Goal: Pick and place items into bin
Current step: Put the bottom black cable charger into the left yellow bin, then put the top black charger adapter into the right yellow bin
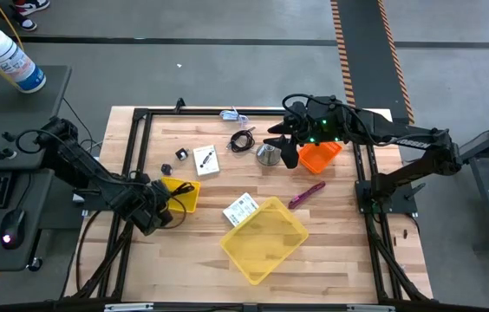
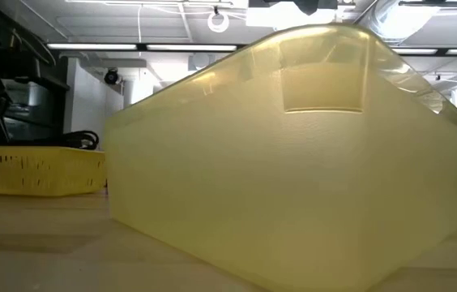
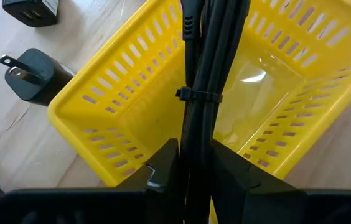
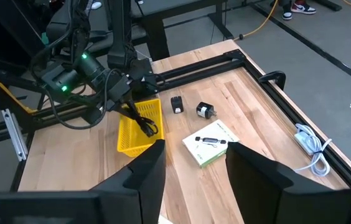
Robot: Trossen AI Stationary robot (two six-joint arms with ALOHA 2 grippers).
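My left gripper [image 1: 156, 208] is shut on a bundled black cable [image 3: 201, 74] over a small yellow slotted basket [image 1: 185, 194] at the table's left. My right gripper [image 4: 194, 168] is open and empty, high at the far right beside an orange basket [image 1: 321, 156]. A white card with a black mark [image 1: 205, 160], two black plug-like pieces [image 1: 181, 154] [image 1: 166, 169], a coiled black cable [image 1: 243, 140], a white printed label card [image 1: 241, 209] and a purple stick-like tool [image 1: 307, 194] lie flat on the table. The large yellow bin [image 1: 264, 238] stands near the middle. My left gripper pinches the black cable bundle [image 3: 195, 146] between its two fingers, a little short of the cable's tie band [image 3: 198, 95]. The cable runs on out past the fingertips, along the fingers. It reaches over and into the small yellow basket [image 4: 139, 127], clear of the table.
A silver cone-shaped metal piece [image 1: 268, 154] stands by the orange basket. A white cable [image 1: 234, 115] lies at the far edge. A black frame [image 1: 140, 117] runs round the table. The large bin fills the low view [image 2: 293, 162].
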